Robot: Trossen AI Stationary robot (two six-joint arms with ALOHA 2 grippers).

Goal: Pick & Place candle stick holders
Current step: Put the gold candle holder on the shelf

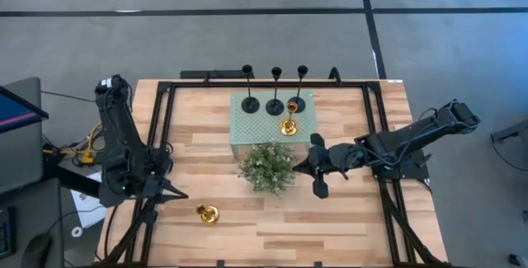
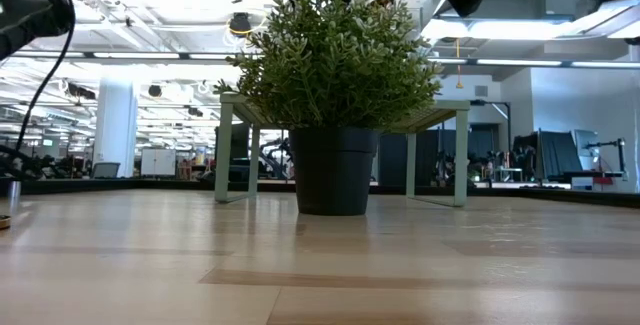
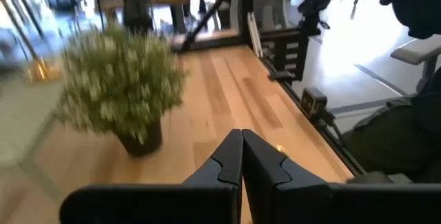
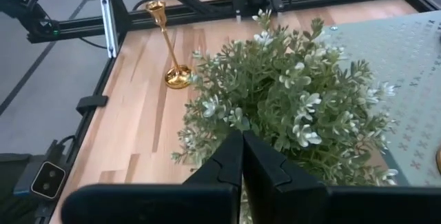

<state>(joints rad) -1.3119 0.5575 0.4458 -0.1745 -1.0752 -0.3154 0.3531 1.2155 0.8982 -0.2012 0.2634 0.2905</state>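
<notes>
**Four Holders Stand on Green Platform, One Gold Holder Alone on the Table**

Seen from above, the left gripper (image 1: 169, 192) hangs over the wooden table (image 1: 330, 227) near its left edge, at about 8 o'clock from the potted plant (image 1: 267, 167); its wrist view shows the two fingers (image 3: 224, 165) pressed together, clenched on nothing. Just to its right, at 7 o'clock from the plant, a gold candle stick holder (image 1: 207, 213) stands alone on the bare wood, well apart from the others; the right wrist view shows it upright (image 4: 170, 45). The plant sits in a dark pot (image 2: 333, 170) just in front of the green perforated platform (image 1: 247, 126), a low raised stand on legs. On that platform, three black candle stick holders (image 1: 275, 104) stand in a row along the far side, their disc bases near one another. A second gold candle stick holder (image 1: 289, 124) stands on the platform at 5 o'clock from the middle black one. At 3 o'clock from the plant, the right gripper (image 1: 316, 171) hovers just beside the foliage, its fingers (image 4: 224, 162) also clenched shut and holding nothing.
</notes>
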